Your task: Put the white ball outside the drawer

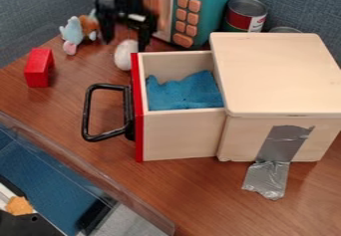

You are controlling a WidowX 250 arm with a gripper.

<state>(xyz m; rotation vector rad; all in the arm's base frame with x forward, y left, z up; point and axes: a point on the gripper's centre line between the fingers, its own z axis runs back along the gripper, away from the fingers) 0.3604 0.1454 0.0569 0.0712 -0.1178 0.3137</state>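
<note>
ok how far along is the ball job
It looks nearly done: the white ball sits on the table, outside the open drawer. Nothing seems to be in hand, as the gripper hangs over the ball with its fingers apart. Probably all that's left is moving clear.

Fixed camera above table (193,195), slanting down toward blue partition (299,6); fairly close, height unclear.
</note>
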